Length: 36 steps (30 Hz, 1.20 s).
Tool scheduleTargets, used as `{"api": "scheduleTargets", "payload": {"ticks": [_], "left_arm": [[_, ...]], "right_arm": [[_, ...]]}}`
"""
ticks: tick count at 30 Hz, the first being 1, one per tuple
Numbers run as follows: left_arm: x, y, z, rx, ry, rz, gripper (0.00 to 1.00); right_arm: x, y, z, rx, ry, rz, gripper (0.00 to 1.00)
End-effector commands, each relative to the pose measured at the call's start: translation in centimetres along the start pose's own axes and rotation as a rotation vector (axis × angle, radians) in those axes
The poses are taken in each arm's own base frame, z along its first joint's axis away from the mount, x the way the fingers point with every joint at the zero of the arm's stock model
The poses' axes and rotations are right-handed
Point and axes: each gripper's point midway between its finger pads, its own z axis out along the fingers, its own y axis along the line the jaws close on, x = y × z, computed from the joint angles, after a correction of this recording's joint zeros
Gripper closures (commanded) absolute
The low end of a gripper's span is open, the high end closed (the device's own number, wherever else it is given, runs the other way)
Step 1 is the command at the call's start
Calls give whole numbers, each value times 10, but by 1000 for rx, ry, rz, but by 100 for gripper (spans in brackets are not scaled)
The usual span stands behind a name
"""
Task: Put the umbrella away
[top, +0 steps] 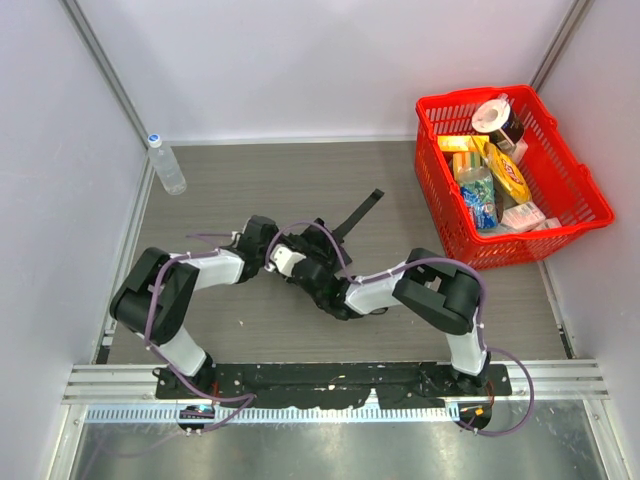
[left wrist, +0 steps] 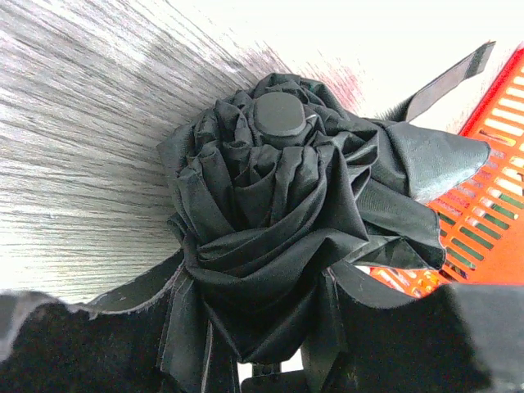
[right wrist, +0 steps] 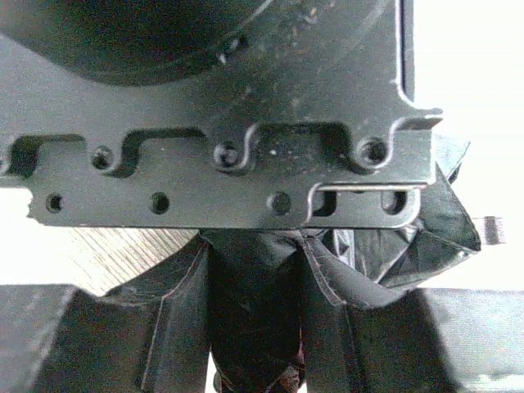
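Jaws of both arms clamp the bundled black umbrella (left wrist: 278, 246); labels in the red basket (top: 540, 240) unreadably small.

Bundled umbrella (left wrist: 270, 213) centre, basket (top: 540, 245) far right

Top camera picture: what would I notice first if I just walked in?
Probably the black fabric umbrella, scrunched into a rose-like bundle in the middle of the grey wood-grain table. Next comes the bright red plastic basket at the far right, packed with colourful groceries. Last is the clear plastic water bottle, alone at the far left corner.
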Motion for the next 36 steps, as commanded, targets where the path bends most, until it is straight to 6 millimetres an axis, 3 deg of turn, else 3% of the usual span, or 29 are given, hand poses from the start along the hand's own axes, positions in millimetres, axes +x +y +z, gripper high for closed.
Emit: {"api": "scheduleTargets", "payload": {"ticks": [1, 4, 5, 7, 10, 16, 17, 19, 25, 30, 34, 36], "left_arm": [[15, 109, -18, -377, 42, 27, 100], [12, 97, -18, -324, 30, 22, 100], [11, 93, -18, -302, 29, 22, 94], [5, 82, -18, -249, 11, 33, 64], [-3, 74, -18, -204, -18, 38, 43], [-6, 97, -10, -277, -15, 43, 36], [-6, 102, -9, -292, -17, 46, 27], [-9, 108, -7, -312, -28, 54, 24], [-13, 116, -3, -351, -39, 80, 24], [-23, 125, -4, -385, -89, 116, 30], [-23, 124, -1, -356, -94, 127, 66], [-23, 124, -1, -353, -93, 136, 79]], "right_arm": [[60, 27, -2, -109, 165, 103, 99], [55, 41, -6, -189, 146, 167, 99], [55, 49, -8, -237, 133, 185, 99], [51, 58, -10, -314, 90, 232, 99], [42, 70, -15, -439, 37, 353, 99], [22, 66, -17, -646, -80, 637, 99], [22, 67, -18, -676, -85, 662, 99], [18, 68, -22, -734, -94, 702, 99], [-2, 67, -40, -949, -85, 886, 99], [-8, 66, -40, -1069, -10, 1011, 99], [-13, 76, -37, -1181, 25, 1120, 99], [-14, 78, -36, -1203, 22, 1159, 99]]}}
